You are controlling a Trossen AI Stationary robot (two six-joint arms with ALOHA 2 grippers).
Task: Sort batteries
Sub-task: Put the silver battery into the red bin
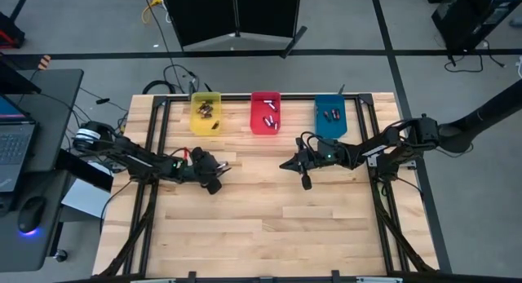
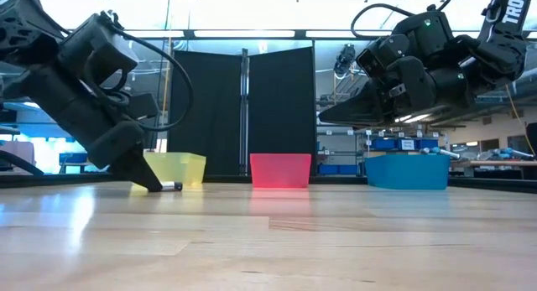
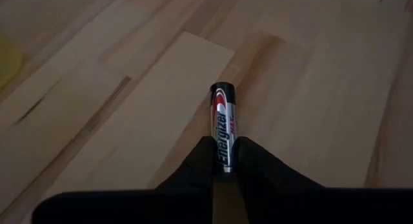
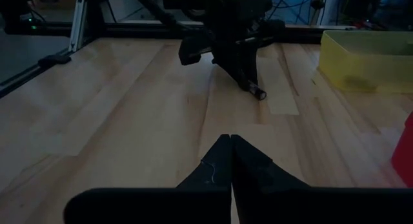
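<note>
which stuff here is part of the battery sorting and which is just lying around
Job:
- black and silver cylindrical Energizer battery, held between left gripper fingers at the wooden table
- yellow plastic bin, red plastic bin, blue plastic bin, each holding batteries
- right gripper, shut, empty, raised

Lying about:
- laptop
- computer mouse

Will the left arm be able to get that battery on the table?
Probably yes: the left gripper already has its jaws around the battery on the bare wooden table, with nothing in the way.
</note>
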